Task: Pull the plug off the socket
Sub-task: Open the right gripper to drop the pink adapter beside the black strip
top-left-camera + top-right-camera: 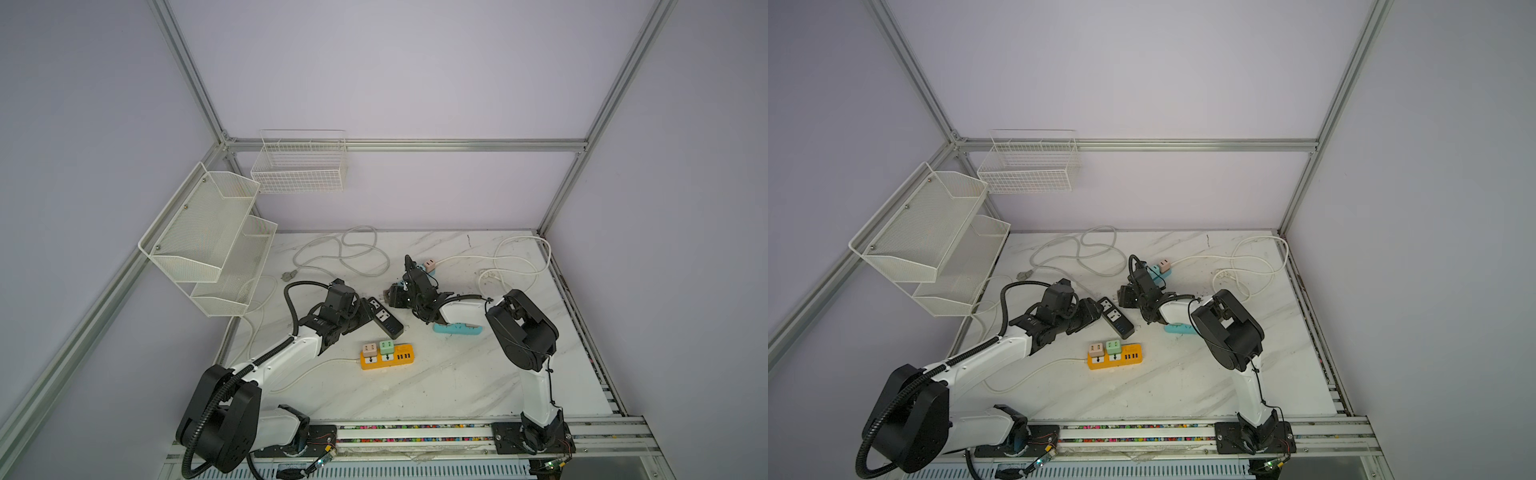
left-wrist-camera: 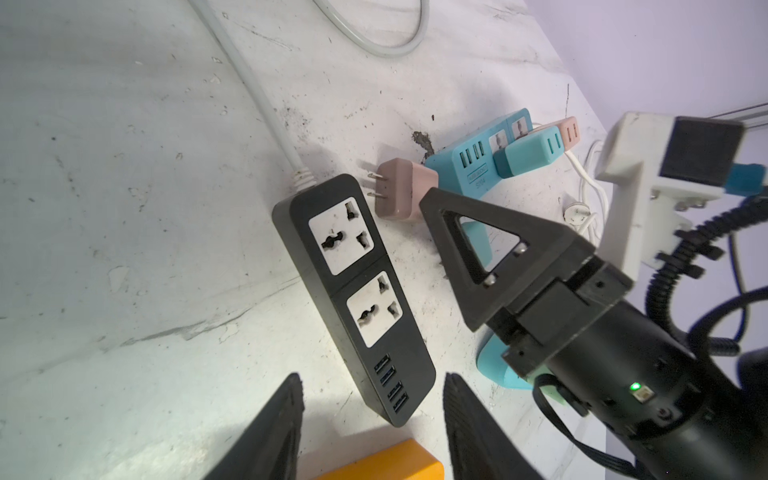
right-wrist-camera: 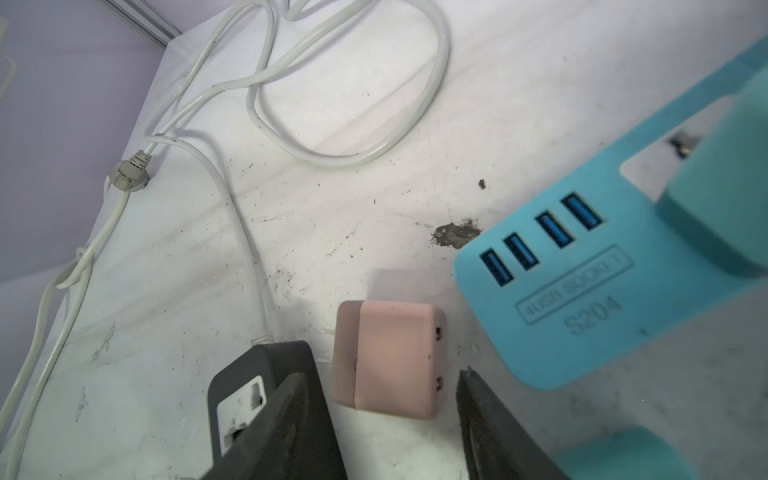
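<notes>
A pink plug (image 3: 390, 357) lies loose on the table (image 3: 332, 208), lower centre, between the right pincer's (image 3: 382, 374) spread jaws; left pincer (image 2: 372, 376) spread near black socket (image 2: 353, 291).

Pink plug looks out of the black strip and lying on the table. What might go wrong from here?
1. The right gripper has open jaws on either side of the pink plug; a slanted retreat may drag or tip it.
2. The open left gripper hovers to the left of the black strip; lowering it could shift the strip into the plug's prongs, which lie close by.
</notes>
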Robot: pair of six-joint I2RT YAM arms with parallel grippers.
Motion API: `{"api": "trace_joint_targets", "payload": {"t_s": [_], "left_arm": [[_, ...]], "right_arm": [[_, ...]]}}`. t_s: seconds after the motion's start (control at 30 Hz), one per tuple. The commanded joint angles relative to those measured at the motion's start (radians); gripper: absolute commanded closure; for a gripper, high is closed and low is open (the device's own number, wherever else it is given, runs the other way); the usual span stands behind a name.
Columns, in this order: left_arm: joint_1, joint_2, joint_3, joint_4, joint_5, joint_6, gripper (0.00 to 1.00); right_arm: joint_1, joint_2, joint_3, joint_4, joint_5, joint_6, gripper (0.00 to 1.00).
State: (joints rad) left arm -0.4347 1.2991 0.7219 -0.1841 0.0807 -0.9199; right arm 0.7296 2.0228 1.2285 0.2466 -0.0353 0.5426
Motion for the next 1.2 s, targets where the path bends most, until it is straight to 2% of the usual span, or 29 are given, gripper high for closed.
{"api": "trace_joint_targets", "payload": {"t_s": [0.0, 0.47, 0.93, 1.17], "left_arm": [[-0.004, -0.023, 0.025, -0.012, -0.010, 0.031, 0.44], [-0.005, -0.156, 0.027, -0.154, -0.043, 0.069, 0.41], [-0.011, -0.413, -0.015, -0.431, -0.095, 0.037, 0.41], [-0.024, -0.506, -0.043, -0.589, -0.112, -0.029, 0.47]], "right_arm": [[0.002, -0.061, -0.012, -0.033, 0.020, -0.019, 0.34], [0.040, -0.214, -0.014, -0.151, 0.007, -0.097, 0.23], [0.125, -0.361, -0.059, -0.296, -0.014, -0.184, 0.22], [0.165, -0.415, -0.142, -0.316, -0.048, -0.201, 0.22]]}}
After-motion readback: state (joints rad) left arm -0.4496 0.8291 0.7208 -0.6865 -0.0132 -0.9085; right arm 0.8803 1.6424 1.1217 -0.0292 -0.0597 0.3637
